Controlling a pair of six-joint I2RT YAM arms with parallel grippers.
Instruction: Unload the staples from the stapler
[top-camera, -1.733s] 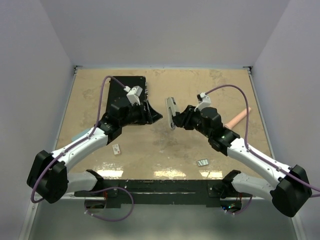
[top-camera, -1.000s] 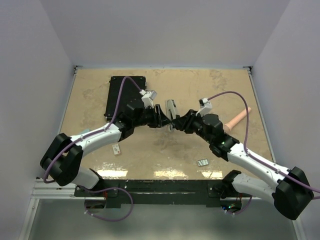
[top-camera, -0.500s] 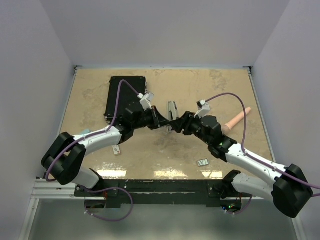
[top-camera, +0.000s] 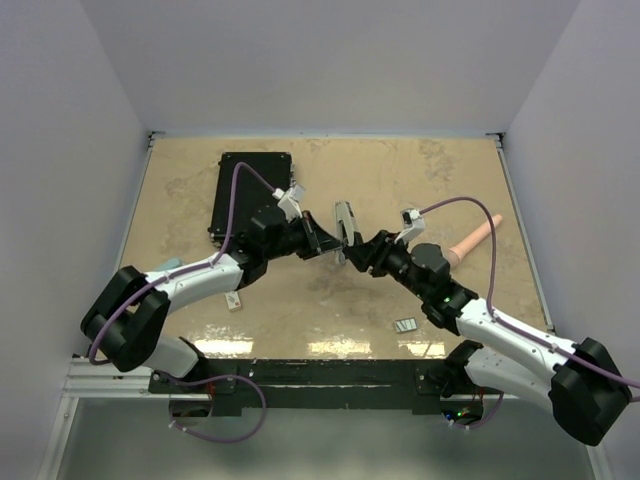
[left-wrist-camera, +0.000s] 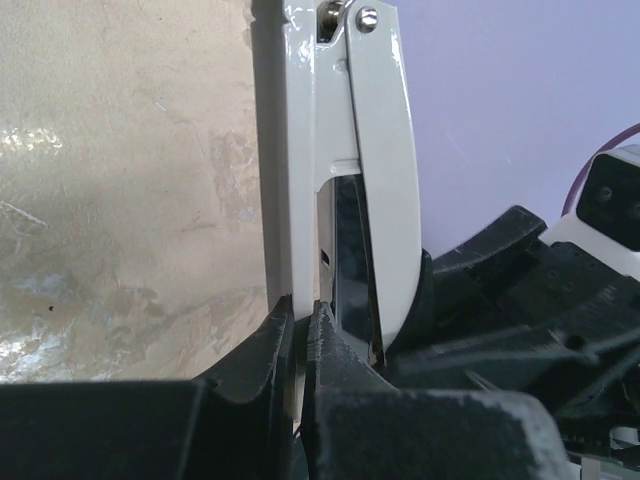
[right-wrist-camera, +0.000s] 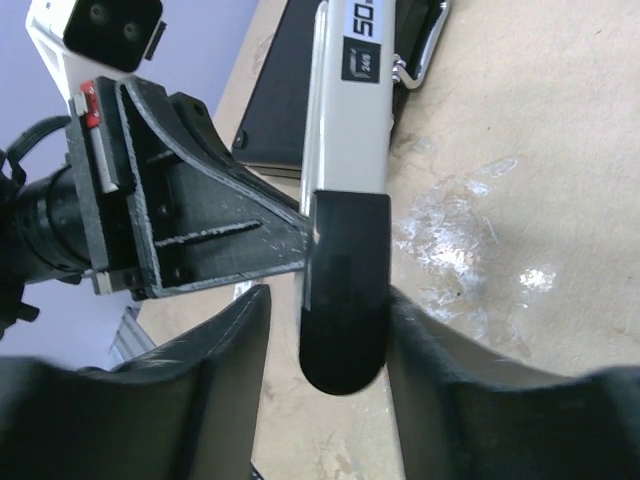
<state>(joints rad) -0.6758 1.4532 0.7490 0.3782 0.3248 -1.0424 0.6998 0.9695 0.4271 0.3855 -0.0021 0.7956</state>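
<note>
The stapler (top-camera: 343, 218) is held up above the table's middle, between both grippers. In the left wrist view it is a pale grey body (left-wrist-camera: 375, 150) with a thin plate along its left side. My left gripper (left-wrist-camera: 302, 310) is shut on that thin plate. In the right wrist view the stapler (right-wrist-camera: 350, 120) points its black rounded tip down between the fingers of my right gripper (right-wrist-camera: 328, 300). Those jaws stand open around the tip: the right finger (right-wrist-camera: 420, 340) touches it, and the left one is a gap away. A small silvery-grey block, seemingly staples (top-camera: 406, 325), lies on the table near the right arm.
A flat black case (top-camera: 250, 185) lies at the back left, behind the left arm. A pink cylinder (top-camera: 475, 238) lies at the right. A small white tile (top-camera: 234, 298) rests at the front left. Walls close the table (top-camera: 300, 310) on three sides.
My left gripper reached in from the black case and shut on the stapler's thin plate. My right gripper loosened around the black tip, and its arm moved a little toward the front.
</note>
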